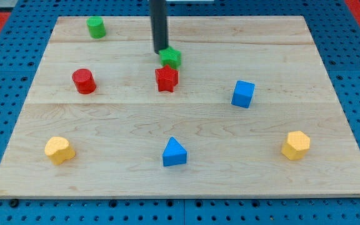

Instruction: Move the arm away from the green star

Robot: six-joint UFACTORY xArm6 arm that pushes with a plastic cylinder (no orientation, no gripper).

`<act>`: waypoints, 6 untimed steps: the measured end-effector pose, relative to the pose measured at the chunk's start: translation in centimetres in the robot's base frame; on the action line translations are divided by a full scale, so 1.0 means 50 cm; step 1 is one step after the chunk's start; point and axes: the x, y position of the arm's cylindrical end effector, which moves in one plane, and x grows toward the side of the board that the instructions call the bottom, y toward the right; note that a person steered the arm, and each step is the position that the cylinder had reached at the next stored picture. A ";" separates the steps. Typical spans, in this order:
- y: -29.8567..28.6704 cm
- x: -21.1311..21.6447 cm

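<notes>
The green star (171, 59) lies on the wooden board (180, 175) near the view's top centre. My tip (160, 50) is at the end of the dark rod coming down from the view's top. It stands just left of and slightly above the green star, touching or nearly touching its upper-left edge. A red star (166, 79) lies right below the green star, touching it.
A green cylinder (95, 27) is at the top left. A red cylinder (84, 81) is at the left. A blue cube (243, 94) is at the right. A blue triangle (174, 152) is at the bottom centre. Yellow blocks lie at the bottom left (59, 150) and bottom right (295, 145).
</notes>
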 end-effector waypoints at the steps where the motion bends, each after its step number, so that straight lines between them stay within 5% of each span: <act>1: 0.055 0.043; 3: -0.120 0.029; 4: -0.157 0.130; 5: -0.140 0.259; 6: 0.035 0.347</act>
